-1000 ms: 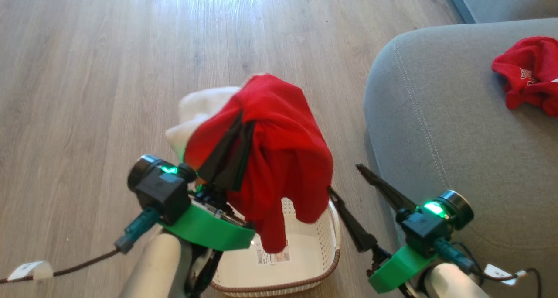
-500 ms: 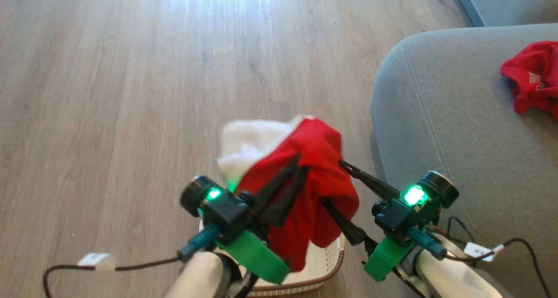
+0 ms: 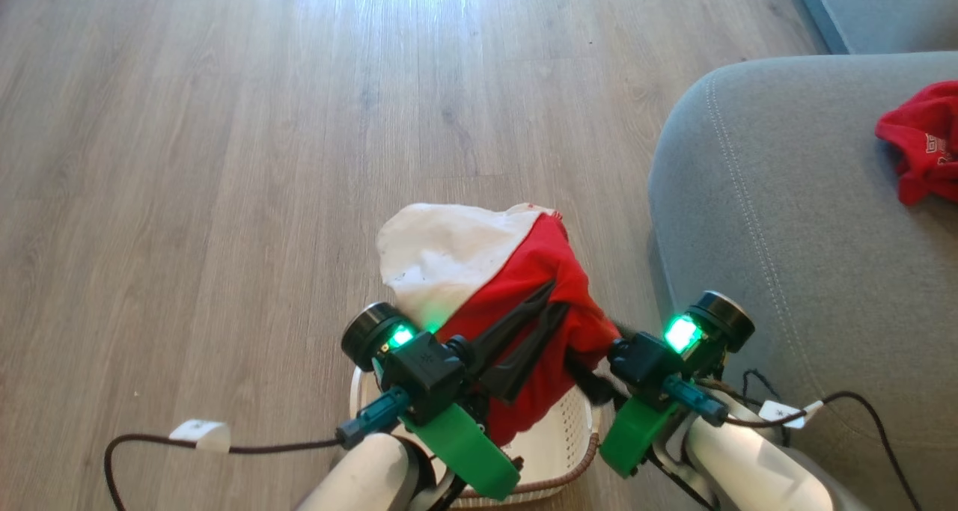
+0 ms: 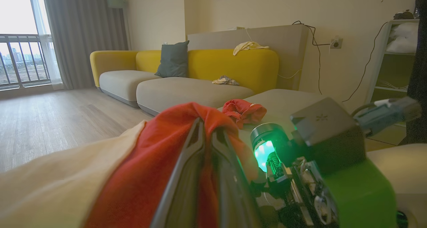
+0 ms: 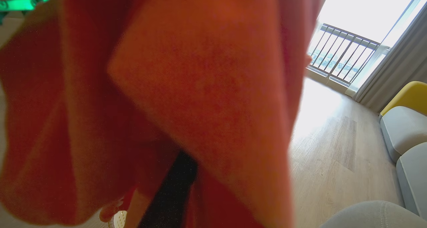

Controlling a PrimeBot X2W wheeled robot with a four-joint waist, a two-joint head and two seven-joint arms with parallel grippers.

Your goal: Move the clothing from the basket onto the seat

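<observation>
Left jaws clenched on the red-and-white garment (image 3: 524, 286), which is held up directly above the basket (image 3: 580, 429). Right jaws are buried in its hanging folds, still partly open, though whether they are closing cannot be told. The second red garment (image 3: 919, 141) lies on the seat (image 3: 748, 234), well beyond the right jaws, and its white lettering is illegible.

Bright daylit rm. Head view: hard white glare on floor (image 3: 389, 2) at top centre, grain washed out there; soft shadow on floor along seat (image 3: 786, 219) edge. Green wrist LEDs (image 3: 399, 337) bloom, tinting white part of red garment (image 3: 554, 271). Left wrist view: window (image 4: 20, 54) blown out, lines bow at edges, garment near lens soft, bkgd sofa (image 4: 206, 87) sharp. Right wrist view: garment v. blurred & grainy, window overexposed w/ floor glare.
</observation>
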